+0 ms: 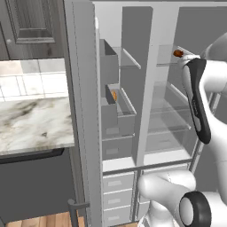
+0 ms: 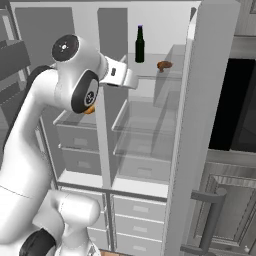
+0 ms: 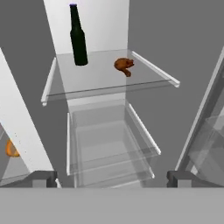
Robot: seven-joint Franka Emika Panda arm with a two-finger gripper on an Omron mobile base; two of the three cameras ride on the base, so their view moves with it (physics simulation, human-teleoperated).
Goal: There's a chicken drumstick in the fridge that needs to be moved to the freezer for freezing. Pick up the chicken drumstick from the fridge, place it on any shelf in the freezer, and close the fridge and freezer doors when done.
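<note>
grey cabinet walls and clear glass shelving make up the backdrop: both compartments stand open, the freezer [image 1: 116,111] on the left with its grey bins, the fridge [image 2: 150,125] on the right with stacked clear shelves and white drawers below. the chicken drumstick [image 3: 124,65] lies on the top fridge shelf [image 3: 100,78], toward the right and rear of it, near but clear of a dark glass bottle [image 3: 78,37] standing upright to its left. in the right base view the drumstick [image 2: 164,65] sits just right of the bottle [image 2: 140,45]; in the left base view it shows as a small reddish lump [image 1: 178,53] beside the arm's wrist.

the gripper [image 3: 111,178] is spread wide with nothing between its fingers, held out in front of the shelf and somewhat below the meat, not yet touching anything.

the drumstick looks small, light and probably soft, with an uneven rounded body tapering to a thinner end at the front right. it would likely be slick and could squirm or roll under the pads, and the smooth glass gives it little to brace against. the safest hold seems to be across the thick meaty part, jaws closing on its narrower width, rather than on the tapered end where it could pivot. the approach should keep away from the bottle, which would tip easily.

an orange food item [image 3: 12,148] lies in the freezer.
</note>
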